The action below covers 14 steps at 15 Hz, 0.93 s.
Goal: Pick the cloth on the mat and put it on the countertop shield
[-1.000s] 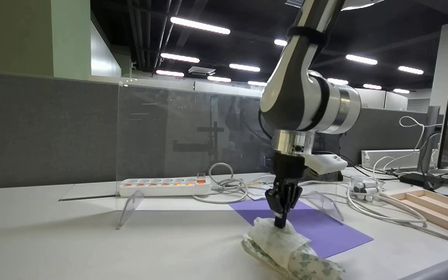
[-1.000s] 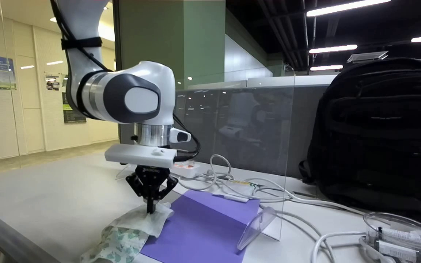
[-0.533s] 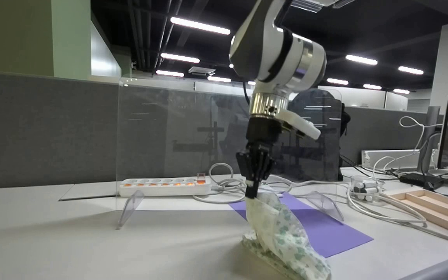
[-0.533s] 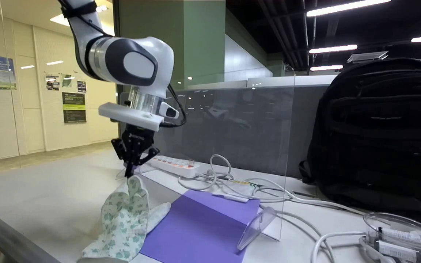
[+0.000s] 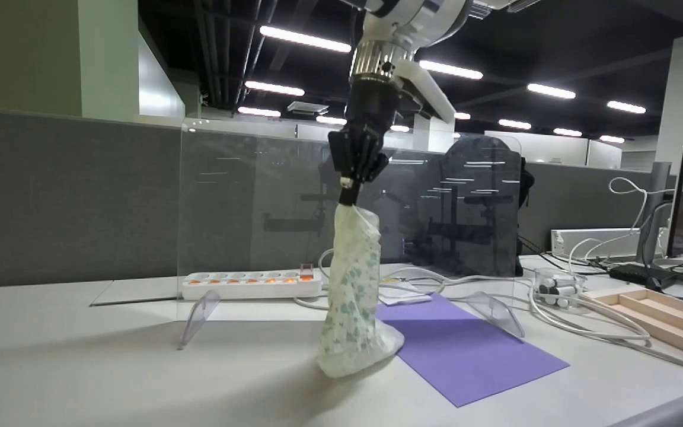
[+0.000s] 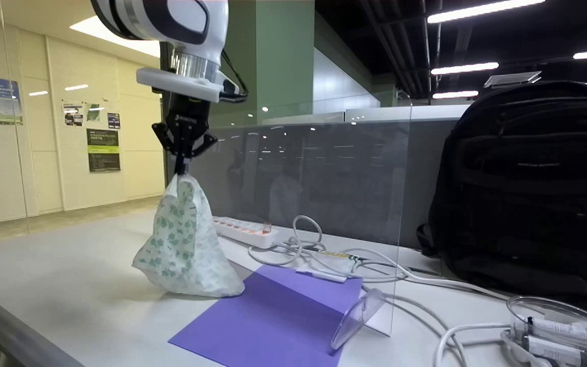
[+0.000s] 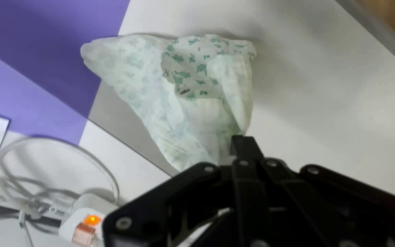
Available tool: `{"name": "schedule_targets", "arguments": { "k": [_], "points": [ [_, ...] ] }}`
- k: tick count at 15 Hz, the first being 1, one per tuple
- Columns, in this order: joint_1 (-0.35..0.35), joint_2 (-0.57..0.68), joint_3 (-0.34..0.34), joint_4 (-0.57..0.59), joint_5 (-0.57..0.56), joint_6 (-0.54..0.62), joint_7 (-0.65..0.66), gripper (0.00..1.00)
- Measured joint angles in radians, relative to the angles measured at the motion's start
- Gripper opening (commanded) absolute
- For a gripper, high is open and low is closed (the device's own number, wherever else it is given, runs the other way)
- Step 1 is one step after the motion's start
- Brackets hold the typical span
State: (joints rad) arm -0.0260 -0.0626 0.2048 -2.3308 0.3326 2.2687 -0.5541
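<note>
The cloth, white with green leaf print, hangs in folds from my gripper in both exterior views (image 5: 350, 302) (image 6: 184, 244) and in the wrist view (image 7: 139, 75). My gripper (image 5: 349, 197) (image 6: 181, 165) (image 7: 243, 140) is shut on its upper end. The cloth's lower edge is close over the table and overlaps the edge of the purple mat (image 5: 478, 362) (image 6: 278, 316) (image 7: 43, 41); I cannot tell if it touches. The countertop shield (image 5: 229, 178) (image 6: 365, 204) is a clear upright panel behind the cloth. The gripper is about level with the shield's upper part.
Clear shield feet (image 5: 199, 318) (image 6: 357, 318) stick out on the table. A white power strip (image 5: 252, 286) and looped cables (image 6: 309, 244) lie behind the shield. A black backpack (image 6: 528, 193), a clear container of bottles (image 6: 558, 334) and a wooden tray (image 5: 661, 320) stand further off.
My gripper has risen and, in an exterior view, moved left with the cloth. The cloth has gone from lying on the table and mat edge to hanging upright, uncovering more of the mat.
</note>
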Motion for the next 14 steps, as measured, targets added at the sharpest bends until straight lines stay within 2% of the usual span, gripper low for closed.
{"name": "schedule_targets", "arguments": {
  "k": [2, 8, 14],
  "points": [
    [0.032, -0.035, -0.021, 0.017, 0.0, -0.001, 0.005, 0.01],
    [0.055, -0.044, -0.05, 0.015, -0.003, 0.006, -0.002, 0.0],
    [0.1, -0.017, -0.067, 0.036, -0.069, 0.202, 0.001, 0.0]
  ]
}}
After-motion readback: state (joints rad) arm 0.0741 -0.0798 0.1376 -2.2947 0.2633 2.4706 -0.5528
